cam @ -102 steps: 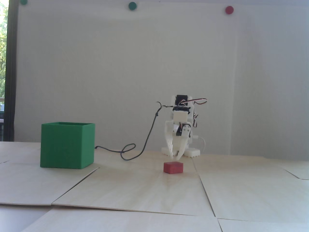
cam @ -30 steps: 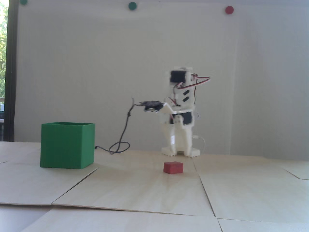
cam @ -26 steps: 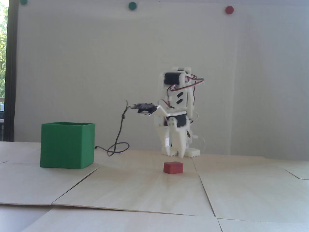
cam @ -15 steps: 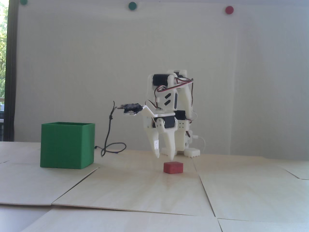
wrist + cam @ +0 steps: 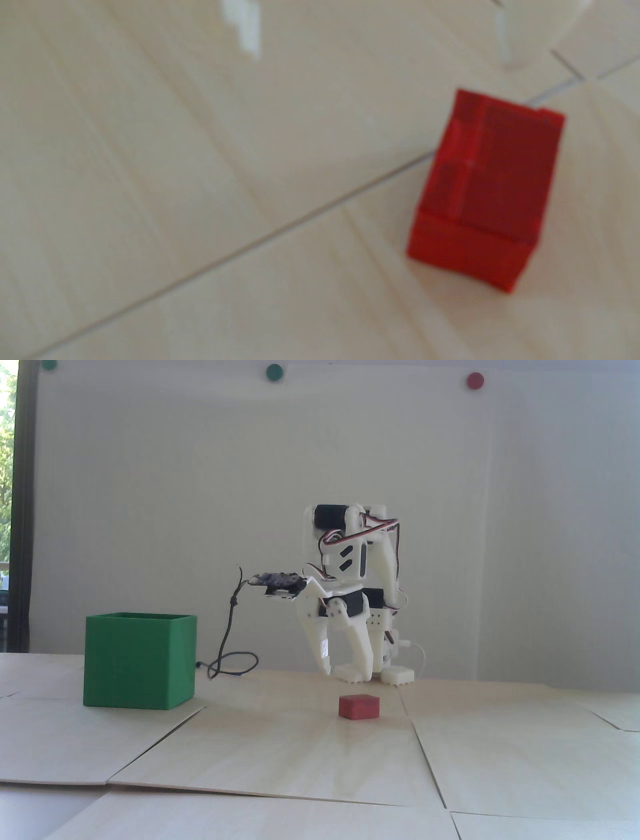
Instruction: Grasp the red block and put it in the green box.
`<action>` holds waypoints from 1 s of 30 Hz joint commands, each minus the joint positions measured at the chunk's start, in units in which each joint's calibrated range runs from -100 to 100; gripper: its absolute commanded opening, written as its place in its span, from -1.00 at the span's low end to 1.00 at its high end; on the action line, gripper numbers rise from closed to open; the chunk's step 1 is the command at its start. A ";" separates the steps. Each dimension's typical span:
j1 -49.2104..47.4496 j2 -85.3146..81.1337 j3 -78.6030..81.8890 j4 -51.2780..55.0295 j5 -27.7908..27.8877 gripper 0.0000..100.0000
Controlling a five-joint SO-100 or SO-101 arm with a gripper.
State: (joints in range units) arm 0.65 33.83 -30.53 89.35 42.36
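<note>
The pincer (image 5: 345, 676) hangs spread and empty, just above and behind the red block (image 5: 359, 706), which lies on the tabletop (image 5: 310, 755). The approach is in hand; next it must descend astride the block, clamp, then carry it to the green box (image 5: 139, 660), well apart on the fixed view's left.

Fixed view: gripper (image 5: 346, 675) spread, empty, above and behind red block (image 5: 359, 706); green box (image 5: 139, 660) well left; cable (image 5: 229, 655) between.

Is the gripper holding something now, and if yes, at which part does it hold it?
Nothing is held. The gripper is open and empty above the table, and the red block lies untouched below it.
</note>
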 commanded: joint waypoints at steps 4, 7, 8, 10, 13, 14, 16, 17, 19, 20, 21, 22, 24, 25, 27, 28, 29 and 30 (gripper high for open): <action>-2.70 -1.26 -3.63 0.87 4.49 -0.49; -4.95 -1.26 -3.46 1.04 6.21 -0.50; -5.60 -1.26 -3.46 1.04 6.47 -0.50; -6.88 -1.18 -3.46 1.04 6.42 -0.50; -8.65 -0.63 -3.37 0.95 6.47 -0.50; -8.89 -0.16 -3.37 0.95 6.47 -0.50; -9.54 1.27 -3.54 0.95 6.47 -0.50; -9.54 1.58 -3.54 1.04 6.47 -0.50; -9.54 2.21 -3.54 1.04 6.47 -0.50; -9.29 2.29 -3.54 1.04 6.47 -0.49; -9.05 2.29 -3.54 1.04 6.47 -0.50; -8.97 2.21 -3.54 1.04 6.47 -0.50; -8.81 2.13 -3.81 1.71 6.47 -0.50; -8.65 2.13 -3.99 3.14 6.47 -0.50; -8.09 1.98 -4.25 6.69 6.68 -0.50; -7.93 2.13 -5.41 9.81 9.70 -0.50; -6.32 2.69 -5.76 10.06 13.03 -0.50; -5.92 2.84 -6.03 10.06 12.98 -0.50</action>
State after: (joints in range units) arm -7.91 37.65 -31.42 96.26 49.96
